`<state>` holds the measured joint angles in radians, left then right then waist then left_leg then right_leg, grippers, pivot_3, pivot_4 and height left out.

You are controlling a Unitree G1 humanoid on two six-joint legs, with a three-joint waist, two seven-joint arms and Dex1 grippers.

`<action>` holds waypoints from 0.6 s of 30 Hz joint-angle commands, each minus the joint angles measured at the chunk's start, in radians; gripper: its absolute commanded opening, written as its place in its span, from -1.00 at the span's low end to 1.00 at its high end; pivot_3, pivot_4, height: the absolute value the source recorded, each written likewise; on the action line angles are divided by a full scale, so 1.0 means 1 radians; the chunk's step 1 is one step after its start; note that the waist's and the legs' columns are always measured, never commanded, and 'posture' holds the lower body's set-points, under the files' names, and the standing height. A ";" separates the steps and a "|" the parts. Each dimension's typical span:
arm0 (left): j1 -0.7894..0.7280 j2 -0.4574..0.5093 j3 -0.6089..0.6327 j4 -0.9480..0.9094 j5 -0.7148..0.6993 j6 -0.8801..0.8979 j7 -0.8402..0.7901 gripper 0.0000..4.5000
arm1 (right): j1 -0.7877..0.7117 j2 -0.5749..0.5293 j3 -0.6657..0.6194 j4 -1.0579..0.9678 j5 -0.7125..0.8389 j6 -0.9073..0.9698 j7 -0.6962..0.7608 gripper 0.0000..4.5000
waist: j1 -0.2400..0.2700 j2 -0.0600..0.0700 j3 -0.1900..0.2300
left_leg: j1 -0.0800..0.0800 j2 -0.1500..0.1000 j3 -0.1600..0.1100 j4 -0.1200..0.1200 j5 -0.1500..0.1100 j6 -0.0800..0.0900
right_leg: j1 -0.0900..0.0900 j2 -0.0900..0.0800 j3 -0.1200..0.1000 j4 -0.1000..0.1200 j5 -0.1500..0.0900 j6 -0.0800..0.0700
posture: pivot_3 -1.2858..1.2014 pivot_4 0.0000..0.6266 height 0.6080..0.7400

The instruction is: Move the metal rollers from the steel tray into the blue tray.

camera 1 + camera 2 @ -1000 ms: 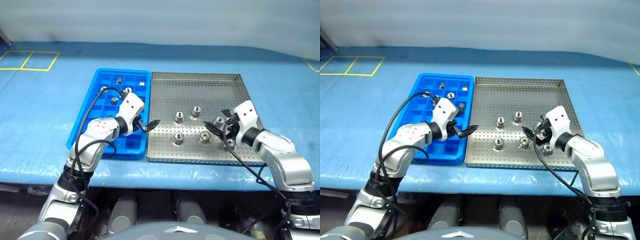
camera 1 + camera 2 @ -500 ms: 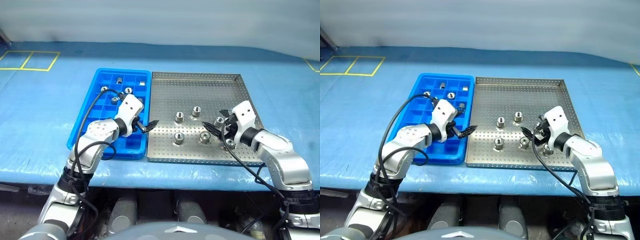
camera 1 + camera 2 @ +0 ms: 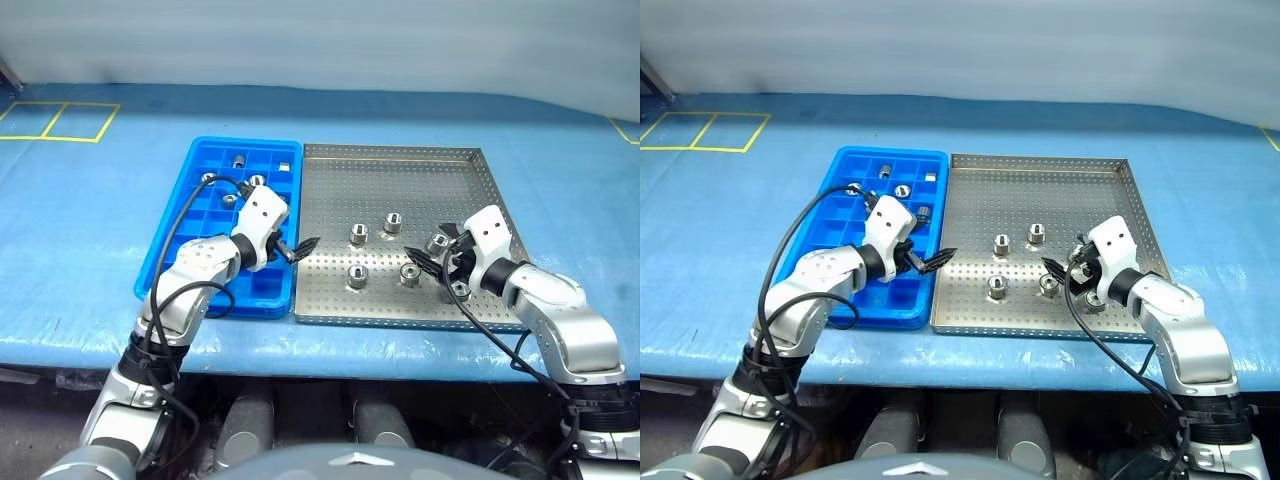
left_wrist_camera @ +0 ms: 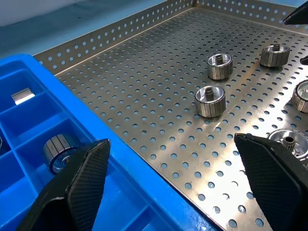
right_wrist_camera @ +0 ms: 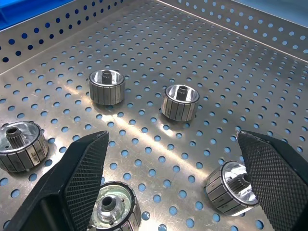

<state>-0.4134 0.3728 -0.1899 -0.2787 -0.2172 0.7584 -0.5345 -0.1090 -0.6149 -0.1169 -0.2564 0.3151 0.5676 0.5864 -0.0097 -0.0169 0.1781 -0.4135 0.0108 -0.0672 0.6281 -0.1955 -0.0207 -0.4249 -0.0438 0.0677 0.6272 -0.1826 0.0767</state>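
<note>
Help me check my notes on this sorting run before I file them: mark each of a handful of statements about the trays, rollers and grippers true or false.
1. The blue tray lies to the left of the steel tray, side by side. True.
2. The left gripper is shut on a roller. False: its jaws stand open and hold nothing.
3. Several metal rollers stand on the steel tray. True.
4. The blue tray has no rollers in it. False: a few sit in its far compartments.
5. The right gripper is open, low over the steel tray near rollers. True.
</note>
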 commanded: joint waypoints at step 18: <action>-0.126 -0.135 -0.250 0.277 0.023 -0.027 -0.159 0.99 | 0.140 0.019 -0.072 -0.177 0.003 -0.019 -0.078 1.00 | -0.034 0.000 0.000 | 0.000 0.000 0.001 0.001 0.000 0.000 | 0.000 0.000 0.001 0.000 0.000 0.000 | -0.01 -0.52 1.00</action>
<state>-0.5226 0.2497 -0.4297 -0.0142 -0.2019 0.7512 -0.6815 0.0283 -0.5958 -0.1647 -0.3865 0.3158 0.5559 0.5167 -0.0437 -0.0167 0.1779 -0.4132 0.0107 -0.0665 0.6291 -0.1955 -0.0207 -0.4246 -0.0437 0.0686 0.6273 -0.1824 0.0771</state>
